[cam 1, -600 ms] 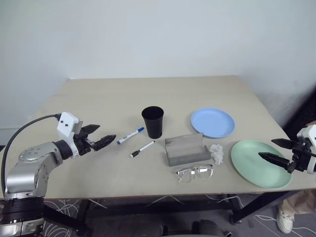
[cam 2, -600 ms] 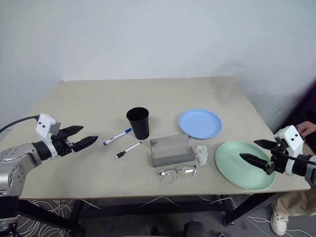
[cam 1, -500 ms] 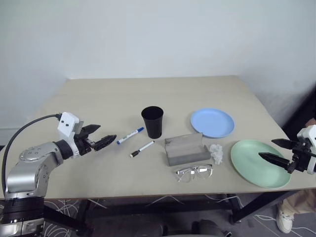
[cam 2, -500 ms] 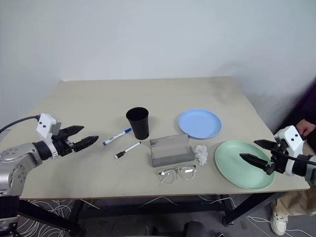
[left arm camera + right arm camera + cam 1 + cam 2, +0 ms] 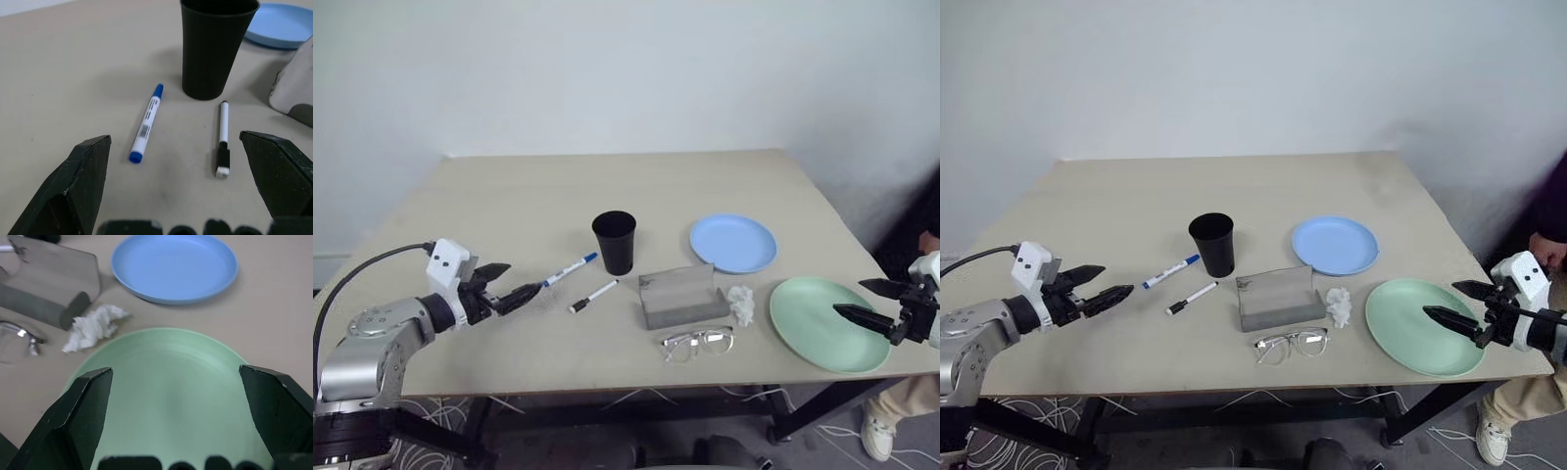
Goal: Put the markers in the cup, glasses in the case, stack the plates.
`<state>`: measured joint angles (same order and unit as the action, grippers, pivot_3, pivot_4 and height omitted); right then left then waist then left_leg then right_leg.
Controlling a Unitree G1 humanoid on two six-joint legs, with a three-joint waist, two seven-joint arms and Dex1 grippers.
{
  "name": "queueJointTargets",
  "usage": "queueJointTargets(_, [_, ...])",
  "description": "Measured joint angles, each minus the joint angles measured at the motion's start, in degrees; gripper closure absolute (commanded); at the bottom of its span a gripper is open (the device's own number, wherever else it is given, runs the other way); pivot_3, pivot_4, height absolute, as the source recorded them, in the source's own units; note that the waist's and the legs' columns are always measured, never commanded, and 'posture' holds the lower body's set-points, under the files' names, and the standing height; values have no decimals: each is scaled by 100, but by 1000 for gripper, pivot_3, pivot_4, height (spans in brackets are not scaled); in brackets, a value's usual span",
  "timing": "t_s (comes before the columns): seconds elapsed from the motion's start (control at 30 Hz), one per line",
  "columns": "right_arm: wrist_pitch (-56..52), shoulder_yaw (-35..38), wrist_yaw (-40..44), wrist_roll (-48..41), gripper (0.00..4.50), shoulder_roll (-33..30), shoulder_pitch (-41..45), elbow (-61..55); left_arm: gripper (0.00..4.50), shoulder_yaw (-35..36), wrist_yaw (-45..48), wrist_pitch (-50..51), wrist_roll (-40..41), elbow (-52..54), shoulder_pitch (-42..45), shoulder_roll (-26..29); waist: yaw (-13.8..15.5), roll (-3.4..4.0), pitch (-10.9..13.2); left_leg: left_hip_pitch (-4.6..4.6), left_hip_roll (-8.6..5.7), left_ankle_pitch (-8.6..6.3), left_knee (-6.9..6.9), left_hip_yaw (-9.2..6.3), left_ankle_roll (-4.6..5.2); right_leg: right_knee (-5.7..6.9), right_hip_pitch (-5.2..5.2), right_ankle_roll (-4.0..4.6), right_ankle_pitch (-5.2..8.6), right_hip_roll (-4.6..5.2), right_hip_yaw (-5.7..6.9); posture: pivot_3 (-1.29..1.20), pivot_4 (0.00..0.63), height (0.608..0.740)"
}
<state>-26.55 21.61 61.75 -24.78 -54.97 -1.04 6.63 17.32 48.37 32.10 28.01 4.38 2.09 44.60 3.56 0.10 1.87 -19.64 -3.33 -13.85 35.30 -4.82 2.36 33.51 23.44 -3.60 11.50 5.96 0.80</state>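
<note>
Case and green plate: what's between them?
A crumpled white tissue lies between the case and the green plate, close by the case's end; both eye views show it.

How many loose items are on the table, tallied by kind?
markers: 2 (blue-capped marker, black-capped marker)
cup: 1
plates: 2 (blue plate, green plate)
glasses case: 1
glasses: 1
tissue: 1
Total: 8

On the bench [image 5: 509, 196], the cup [image 5: 615, 242] stands near the middle, with two markers [image 5: 572, 269] lying just to its left and nearer side. The case [image 5: 683, 295] sits right of the markers, the glasses [image 5: 699, 342] before it and a tissue [image 5: 742, 305] at its right end. One plate [image 5: 734, 243] lies behind the case to the right; the other plate [image 5: 822, 323] lies nearer, at the right edge.
</note>
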Motion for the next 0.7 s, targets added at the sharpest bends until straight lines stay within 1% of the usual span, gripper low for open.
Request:
queueJointTargets(0.13, [23, -51, 37, 93, 0, -94, 354, 532, 25, 28, -159, 56, 15, 239, -109, -100, -1, 1, 0, 0, 3, 0, 1, 1, 0, 0, -3, 0, 0, -1, 3, 0, 0, 727])
queueJointTargets(0.37, [84, -456, -20, 592, 0, -204, 1167, 2253, 25, 124, -417, 152, 100, 572, -381, -364, -7, 0, -1, 2, 3, 0, 3, 15, 1, 1, -3, 4, -2, -1, 0, 0, 0, 727])
queueJointTargets(0.47, [126, -672, -59, 784, 0, -198, 1478, 2859, 25, 192, -469, 218, 202, 781, -539, -385, -9, 4, -1, 1, 2, -4, 2, 25, 2, 1, -2, 33, -20, 0, -4, 0, 0, 727])
queueJointTargets(0.53, [148, -751, -155, 892, 0, -184, 1742, 3224, 25, 232, -501, 218, 221, 873, -641, -401, -14, 9, 1, 5, 3, -6, 1, 35, 2, 2, -5, 34, -21, -1, -4, 0, 0, 727])
queueJointTargets(0.6, [151, -789, -215, 943, 0, -175, 1890, 3455, 25, 239, -544, 218, 226, 890, -698, -423, -25, 11, 1, 6, 6, -5, 2, 65, 2, 3, -6, 34, -21, -6, -4, 0, 0, 727])
queueJointTargets(0.7, [29, -863, -242, 979, 0, -108, 1875, 3581, 25, 242, -596, 218, 229, 889, -738, -457, -24, 4, -1, 11, 12, -5, 11, 65, 3, 5, -7, 34, -21, -9, -2, 0, 0, 727])
